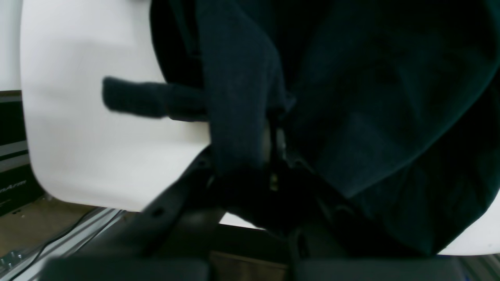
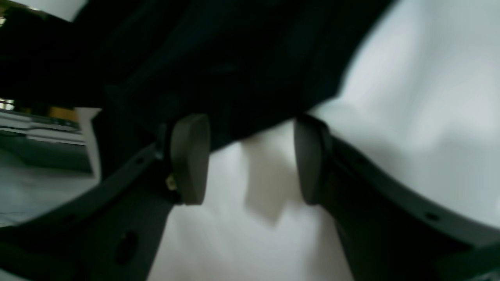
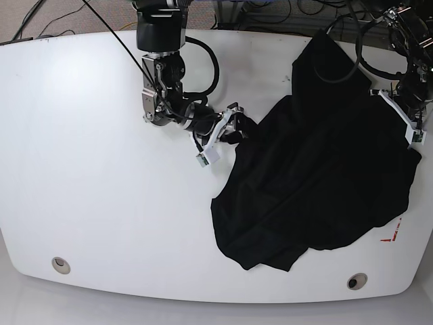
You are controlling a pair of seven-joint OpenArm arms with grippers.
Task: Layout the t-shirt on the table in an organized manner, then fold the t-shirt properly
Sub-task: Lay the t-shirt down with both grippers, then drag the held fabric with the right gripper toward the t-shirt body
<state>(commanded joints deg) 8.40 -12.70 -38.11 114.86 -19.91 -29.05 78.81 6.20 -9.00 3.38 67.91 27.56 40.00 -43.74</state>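
Note:
The black t-shirt (image 3: 318, 183) lies crumpled and spread over the right half of the white table (image 3: 101, 169). My left gripper (image 3: 411, 143) is at the shirt's right edge and is shut on the fabric. In the left wrist view the t-shirt (image 1: 371, 97) drapes over that gripper (image 1: 273, 152) and hides most of its fingers. My right gripper (image 3: 237, 127) sits at the shirt's left edge. In the right wrist view it (image 2: 250, 156) stands open, bare table (image 2: 422, 117) showing between its pads (image 2: 187, 160), and the t-shirt (image 2: 234, 70) lies just past the fingertips.
Two round grommet holes (image 3: 61, 264) (image 3: 356, 280) sit near the table's front edge. Red tape marks (image 3: 391, 234) lie by the shirt's lower right corner. Black cables (image 3: 338, 40) loop at the back right. In the left wrist view the table's edge (image 1: 58, 191) is close.

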